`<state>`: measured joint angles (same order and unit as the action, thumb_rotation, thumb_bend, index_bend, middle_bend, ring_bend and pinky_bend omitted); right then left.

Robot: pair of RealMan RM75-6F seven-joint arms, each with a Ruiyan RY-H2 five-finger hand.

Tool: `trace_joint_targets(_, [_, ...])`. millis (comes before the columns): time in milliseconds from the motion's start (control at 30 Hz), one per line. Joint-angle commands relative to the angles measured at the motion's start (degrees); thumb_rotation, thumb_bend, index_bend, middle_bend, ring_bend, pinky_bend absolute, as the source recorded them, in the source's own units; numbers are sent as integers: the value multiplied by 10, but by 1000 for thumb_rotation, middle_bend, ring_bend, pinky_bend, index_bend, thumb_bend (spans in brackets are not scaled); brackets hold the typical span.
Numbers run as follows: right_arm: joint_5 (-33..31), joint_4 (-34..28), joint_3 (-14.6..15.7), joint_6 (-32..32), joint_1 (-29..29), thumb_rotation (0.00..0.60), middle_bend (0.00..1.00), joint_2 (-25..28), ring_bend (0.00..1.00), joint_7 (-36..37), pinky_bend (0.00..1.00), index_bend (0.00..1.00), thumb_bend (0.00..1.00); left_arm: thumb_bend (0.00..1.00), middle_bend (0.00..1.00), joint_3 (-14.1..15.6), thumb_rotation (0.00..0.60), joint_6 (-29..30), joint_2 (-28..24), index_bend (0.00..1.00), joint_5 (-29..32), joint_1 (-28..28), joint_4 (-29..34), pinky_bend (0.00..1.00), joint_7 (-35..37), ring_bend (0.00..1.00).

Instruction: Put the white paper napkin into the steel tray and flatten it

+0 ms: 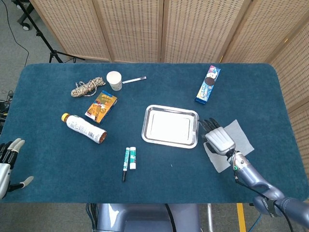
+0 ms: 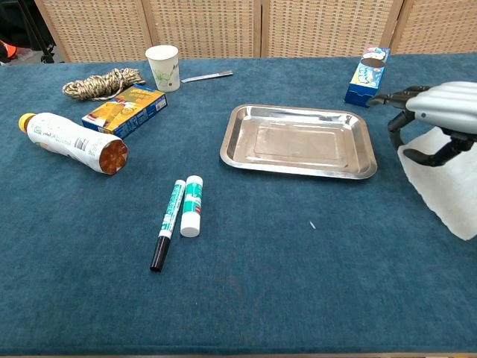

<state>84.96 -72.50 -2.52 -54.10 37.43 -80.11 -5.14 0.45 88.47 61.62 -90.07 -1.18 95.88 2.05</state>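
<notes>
While the right hand (image 2: 436,119) grips the white paper napkin (image 2: 446,179) beside the steel tray (image 2: 298,140), the left hand (image 1: 8,164) lies released; no label on the biscuit box (image 1: 208,84) is readable.

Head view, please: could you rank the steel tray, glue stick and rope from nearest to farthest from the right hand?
From the right hand:
1. Steel tray, just to its left.
2. Glue stick, lower centre.
3. Rope, far upper left.
</notes>
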Motion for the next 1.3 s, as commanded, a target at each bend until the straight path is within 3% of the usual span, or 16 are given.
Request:
trace_joint_targets(33, [-5, -41, -23, -10, 11, 600, 0, 13, 0, -8, 0, 668, 608, 0, 0, 1, 600, 0, -1, 0, -2, 0, 0, 0, 1, 0])
trace_joint_targets(167, [-32, -95, -58, 3, 34, 600, 0, 17, 0, -24, 0, 674, 608, 0, 0, 3, 600, 1, -3, 0, -5, 1, 0, 0, 4, 0])
trace_joint_targets(267, [-95, -139, -99, 34, 66, 600, 0, 11, 0, -68, 0, 678, 607, 0, 0, 4, 600, 3, -6, 0, -6, 2, 0, 0, 12, 0])
trace_joint_targets(500, [-235, -133, -153, 55, 130, 600, 0, -46, 0, -184, 0, 678, 620, 0, 0, 1, 600, 1, -14, 0, 0, 1, -4, 0, 35, 0])
trace_joint_targets(800, [-437, -32, -197, 34, 213, 600, 0, -182, 0, -270, 0, 678, 620, 0, 0, -7, 600, -33, -23, 0, 24, -14, -2, 0, 52, 0])
trace_joint_targets(1033, [-484, 85, -206, 14, 262, 600, 0, -265, 0, -302, 0, 678, 646, 0, 0, -12, 600, -53, -31, 0, 43, -22, -3, 0, 67, 0])
trace_joint_targets(1300, [-487, 180, -210, 29, 280, 600, 0, -312, 0, -292, 0, 679, 646, 0, 0, -15, 600, -61, -34, 0, 52, -26, -7, 0, 79, 0])
